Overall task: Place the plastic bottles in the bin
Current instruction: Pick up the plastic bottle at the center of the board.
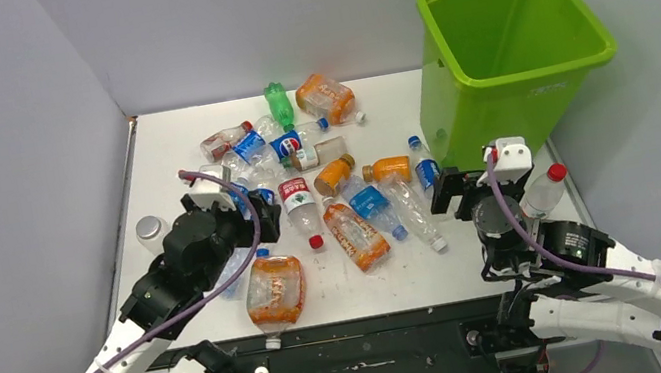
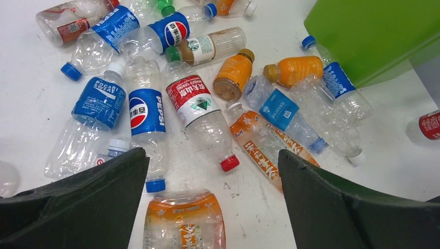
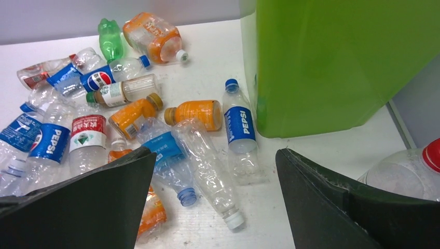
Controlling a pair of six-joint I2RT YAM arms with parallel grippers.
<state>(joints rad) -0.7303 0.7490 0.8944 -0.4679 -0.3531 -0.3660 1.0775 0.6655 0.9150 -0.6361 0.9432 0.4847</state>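
On the table, about twenty plastic bottles are lying scattered, mostly left of the one bin, none showing inside it. Both grippers are hanging open and empty. The left gripper is facing a red-labelled bottle lying lengthwise ahead between its jaws, cap nearest, while the right gripper, nearer the bin, is facing a Pepsi bottle lying lengthwise just beside the bin wall.

Bright, even overhead light; faint soft shadows; sharp.
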